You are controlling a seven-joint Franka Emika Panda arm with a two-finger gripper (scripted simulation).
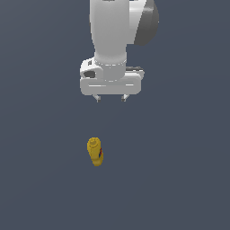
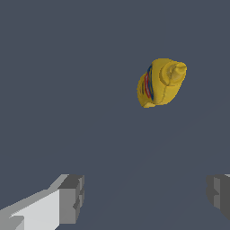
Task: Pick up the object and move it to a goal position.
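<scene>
The bottle (image 1: 95, 152) is standing on the grey floor (image 1: 179, 179), at about seven o'clock from the gripper (image 1: 111, 98) in the exterior view, well apart. The gripper is being held spread wide and empty. Nothing is yet being grasped; approach, pickup and carrying all remain, by this judgement.

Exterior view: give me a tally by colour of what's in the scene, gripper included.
Yellow: 1, the bottle
White and grey: 1, the gripper, open, apart from the bottle
Total: 2
</scene>
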